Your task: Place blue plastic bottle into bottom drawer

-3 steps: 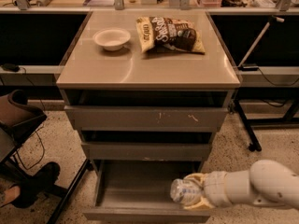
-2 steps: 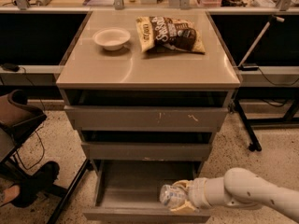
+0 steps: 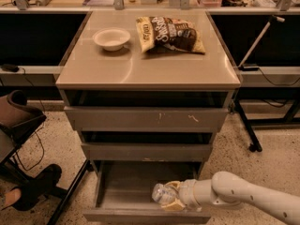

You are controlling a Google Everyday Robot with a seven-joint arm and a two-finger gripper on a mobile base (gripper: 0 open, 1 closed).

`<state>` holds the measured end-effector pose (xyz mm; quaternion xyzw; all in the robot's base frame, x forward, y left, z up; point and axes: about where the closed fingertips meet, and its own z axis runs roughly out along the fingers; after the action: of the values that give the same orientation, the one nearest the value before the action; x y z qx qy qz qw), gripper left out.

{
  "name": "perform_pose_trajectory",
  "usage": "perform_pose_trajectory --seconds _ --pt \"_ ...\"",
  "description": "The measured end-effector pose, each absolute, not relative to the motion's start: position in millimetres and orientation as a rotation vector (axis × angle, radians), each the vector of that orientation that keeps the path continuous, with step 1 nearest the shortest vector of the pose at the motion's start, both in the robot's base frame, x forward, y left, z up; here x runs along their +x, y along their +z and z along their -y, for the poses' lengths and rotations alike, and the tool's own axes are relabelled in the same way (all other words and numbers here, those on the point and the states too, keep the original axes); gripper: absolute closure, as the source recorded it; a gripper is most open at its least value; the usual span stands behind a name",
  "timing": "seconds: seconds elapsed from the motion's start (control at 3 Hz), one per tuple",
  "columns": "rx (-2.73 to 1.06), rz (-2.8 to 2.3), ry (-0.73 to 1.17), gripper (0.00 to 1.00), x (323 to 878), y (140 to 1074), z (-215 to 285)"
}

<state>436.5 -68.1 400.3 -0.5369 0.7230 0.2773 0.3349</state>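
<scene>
Inside the pulled-out bottom drawer (image 3: 123,187), right-front part: pincer (image 3: 169,197), entering from the right on the white arm (image 3: 253,199). Pale yellowish fingers (image 3: 171,186) sit above and below the blue plastic bottle (image 3: 159,193), pinching it. Bottle lies roughly on its side, pointing left, within the drawer opening and close to the front wall; cannot tell whether it touches the drawer floor. Middle drawer (image 3: 147,152) and top drawer (image 3: 145,119) each slightly ajar, with a dark gap over each front. Scratch marks on the top front. On the tabletop (image 3: 140,71): white bowl (image 3: 111,38) rear left, brown-yellow snack bag (image 3: 169,34) just beside it to the right, apart.
</scene>
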Motion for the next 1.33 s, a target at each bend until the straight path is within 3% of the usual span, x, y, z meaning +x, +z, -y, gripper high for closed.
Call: perform_pose_trajectory --seconds 0.33,0.67,1.33 --pt "-1.361 -1.878 0.613 1.00 430 391 84" --pt "-1.309 -1.867 0.490 1.00 466 362 94" --pt "-1.262 -1.772 0.510 1.00 569 340 72"
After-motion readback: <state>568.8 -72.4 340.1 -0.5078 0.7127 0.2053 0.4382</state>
